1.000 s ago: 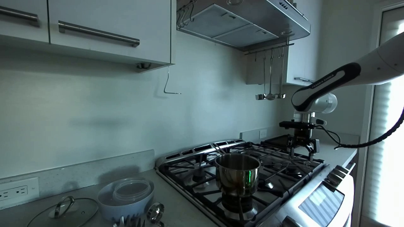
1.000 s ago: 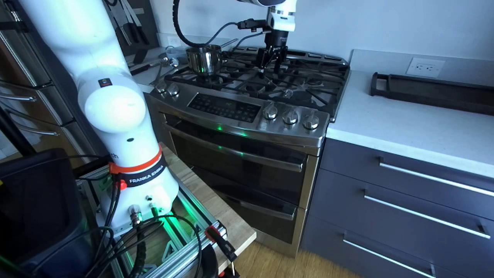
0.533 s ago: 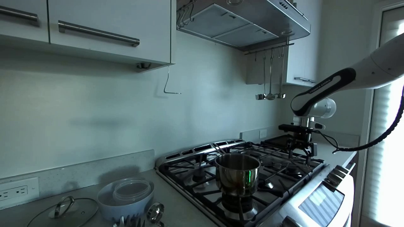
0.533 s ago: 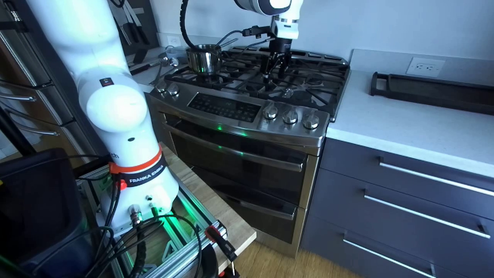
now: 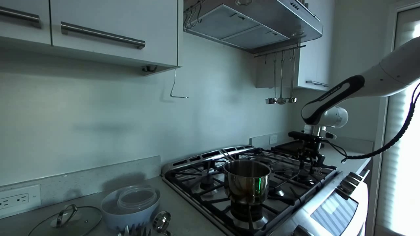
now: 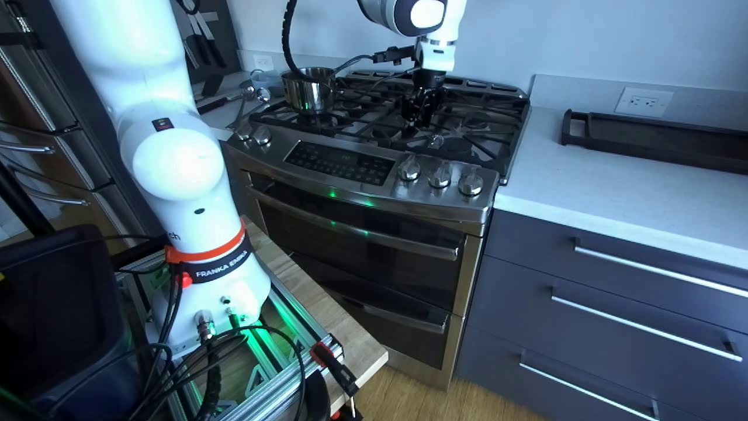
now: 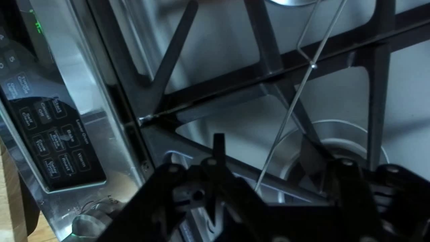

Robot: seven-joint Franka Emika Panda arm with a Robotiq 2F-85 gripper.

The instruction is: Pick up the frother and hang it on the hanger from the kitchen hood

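Note:
The frother (image 7: 312, 65) shows in the wrist view as a thin pale-grey wire stem, slanting across the black stove grates. Its upper end leaves the picture and its lower end is hidden behind my gripper. My gripper (image 7: 277, 149) is open, with the stem running through the gap between its fingers (image 7: 218, 146). In both exterior views the gripper (image 5: 306, 167) (image 6: 416, 126) points down just above the grates. The grey kitchen hood (image 5: 279, 16) hangs above the stove. Thin wire hooks (image 5: 199, 14) hang at its side; which one is the hanger I cannot tell.
A steel pot (image 5: 246, 183) stands on the stove's burner. Ladle-like utensils (image 5: 281, 100) hang from a rail (image 5: 279, 51) below the hood. A bent wire (image 5: 172, 90) hangs by the cabinet corner. A bowl (image 5: 131, 209) and glass lid (image 5: 72, 223) sit on the counter.
My gripper has moved down to the grates, shifting slightly sideways. Its fingers look closer together in an exterior view, from turning or narrowing. The pot and utensils have not moved.

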